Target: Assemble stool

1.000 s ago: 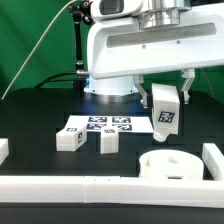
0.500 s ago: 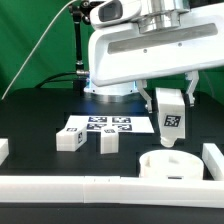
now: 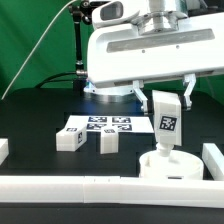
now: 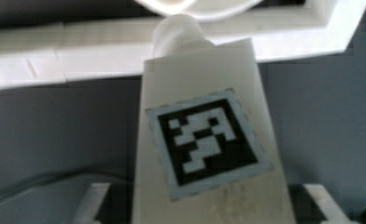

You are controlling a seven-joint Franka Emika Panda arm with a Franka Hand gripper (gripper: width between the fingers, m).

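My gripper [image 3: 165,98] is shut on a white stool leg [image 3: 165,120] with a square tag on its side. It holds the leg upright, with the lower end at or just above the round white seat [image 3: 176,167]. I cannot tell whether they touch. In the wrist view the leg [image 4: 198,120] fills the middle between my fingers [image 4: 95,203], and its far end points at the seat [image 4: 201,8]. Two more legs [image 3: 70,140] [image 3: 108,143] lie on the black table to the exterior view's left of the seat.
The marker board [image 3: 105,126] lies flat behind the two loose legs. A long white border rail [image 3: 90,186] runs along the front, with rail pieces at the left [image 3: 3,150] and right [image 3: 213,157]. The robot's white base [image 3: 110,60] stands behind.
The gripper has carried the leg a short way at about the same height, bringing its lower end onto or just over the seat. The loose legs have not moved.
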